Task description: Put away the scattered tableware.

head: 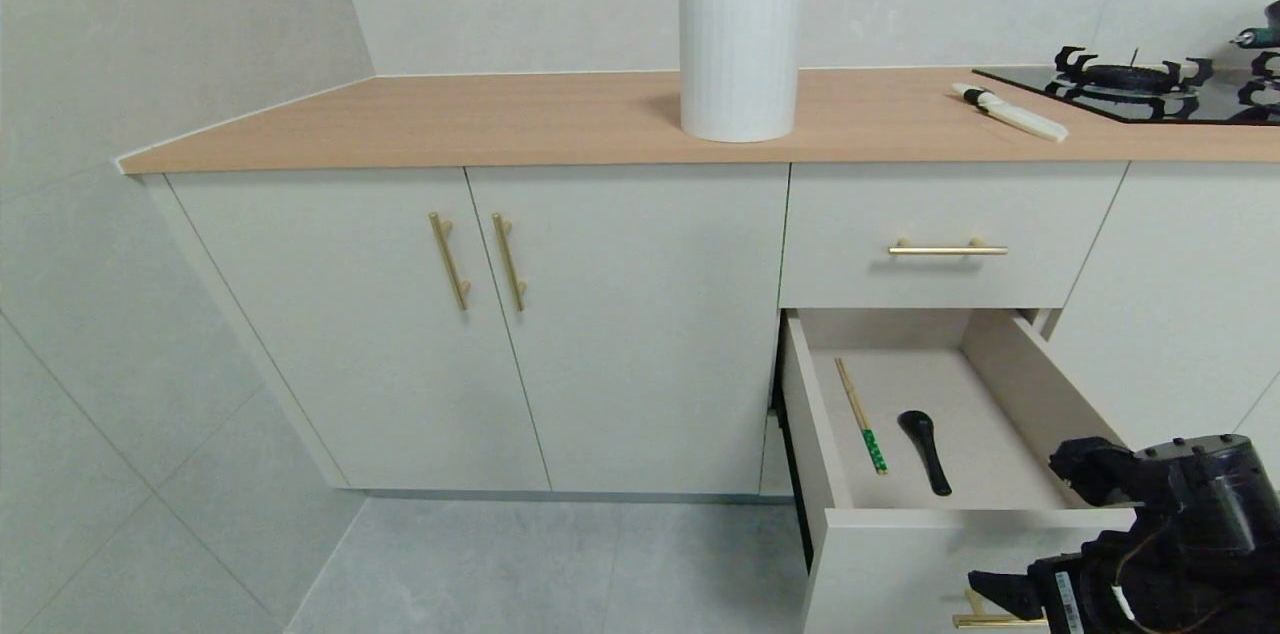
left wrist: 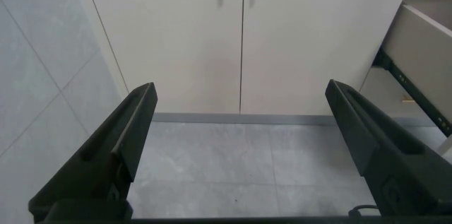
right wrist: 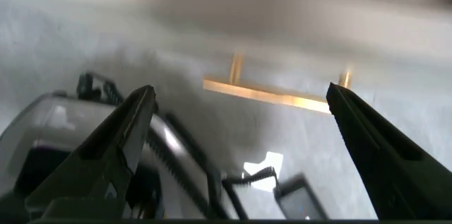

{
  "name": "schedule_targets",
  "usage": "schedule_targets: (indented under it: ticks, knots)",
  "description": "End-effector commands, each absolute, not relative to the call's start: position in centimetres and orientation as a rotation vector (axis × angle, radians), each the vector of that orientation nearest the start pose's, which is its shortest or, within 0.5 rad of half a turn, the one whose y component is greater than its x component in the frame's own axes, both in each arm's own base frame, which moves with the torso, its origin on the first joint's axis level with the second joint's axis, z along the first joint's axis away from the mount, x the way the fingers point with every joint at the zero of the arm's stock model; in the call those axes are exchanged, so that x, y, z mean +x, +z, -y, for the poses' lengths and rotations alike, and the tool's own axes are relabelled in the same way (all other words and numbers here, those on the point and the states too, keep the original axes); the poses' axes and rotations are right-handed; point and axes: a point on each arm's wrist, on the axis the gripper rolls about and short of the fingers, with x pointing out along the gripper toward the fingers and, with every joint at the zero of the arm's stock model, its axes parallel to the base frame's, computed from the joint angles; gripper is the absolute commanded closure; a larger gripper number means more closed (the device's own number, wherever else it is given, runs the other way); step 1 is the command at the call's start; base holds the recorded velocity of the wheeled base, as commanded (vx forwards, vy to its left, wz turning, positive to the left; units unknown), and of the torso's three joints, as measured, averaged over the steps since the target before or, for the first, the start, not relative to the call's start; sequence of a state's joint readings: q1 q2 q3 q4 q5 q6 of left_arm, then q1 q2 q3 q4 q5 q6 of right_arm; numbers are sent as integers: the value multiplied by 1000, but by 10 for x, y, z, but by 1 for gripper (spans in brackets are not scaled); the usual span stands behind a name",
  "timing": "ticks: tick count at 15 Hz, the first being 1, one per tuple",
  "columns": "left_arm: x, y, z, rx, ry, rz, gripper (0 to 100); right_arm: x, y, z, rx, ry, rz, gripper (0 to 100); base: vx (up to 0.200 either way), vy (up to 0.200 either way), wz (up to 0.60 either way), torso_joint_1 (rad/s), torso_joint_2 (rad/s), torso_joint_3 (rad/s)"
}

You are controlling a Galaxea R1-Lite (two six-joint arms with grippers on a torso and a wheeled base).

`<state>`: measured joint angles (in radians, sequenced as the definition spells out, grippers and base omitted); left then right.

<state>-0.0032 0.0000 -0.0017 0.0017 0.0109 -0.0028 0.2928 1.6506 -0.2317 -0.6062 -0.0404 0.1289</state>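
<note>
Nearest, the right claw [right wrist: 240, 91] sits low at the front of the pulled-out drawer [head: 805, 394], with its gold handle [right wrist: 268, 95] lying across the gap between the fingers.

The main risk, as I judge it, is a poor hold on that thin bar. If the claw closes off-centre, it could slip off, or pull or push the drawer askew so it binds on its runners. A quick shove could also send the loose pieces inside sliding.

The right claw is spread wide and grips nothing. One finger is just beside the handle, but I cannot tell if it touches. The left claw [left wrist: 240, 91] is also wide open and empty. It hangs over the floor [left wrist: 212, 160], facing the cupboard doors [left wrist: 240, 33] and well apart from the drawer.

Inside the drawer the chopsticks [head: 860, 414] and the black spoon [head: 925, 449] lie side by side on the bottom, near each other but apart. Above it, the upper drawer [head: 950, 234] is shut. Farther back on the table stands a white ribbed container [head: 738, 44]. Towards the stove [head: 1140, 89] lies a pale long utensil [head: 1008, 112], just beside the hob's edge; I cannot tell what kind it is. Closing the drawer looks like the task's remaining part.
</note>
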Motion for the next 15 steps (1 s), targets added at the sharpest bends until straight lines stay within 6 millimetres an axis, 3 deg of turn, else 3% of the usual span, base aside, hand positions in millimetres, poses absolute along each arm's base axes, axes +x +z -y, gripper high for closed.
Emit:
schedule_targets:
  ticks: [1,6,11,15]
  knots:
    - [-23,76,0,-3,8,0,0,202,50,-59,-16,177,-823,0,0,0,0,0,0,0]
    - [-23,76,0,-3,8,2,0,236,36,-66,28,128,-690,0,0,0,0,0,0,0]
    - [-23,76,0,-3,8,0,0,287,11,-52,74,41,-550,0,0,0,0,0,0,0]
    - [-23,76,0,-3,8,0,0,317,7,-43,93,3,-495,0,0,0,0,0,0,0]
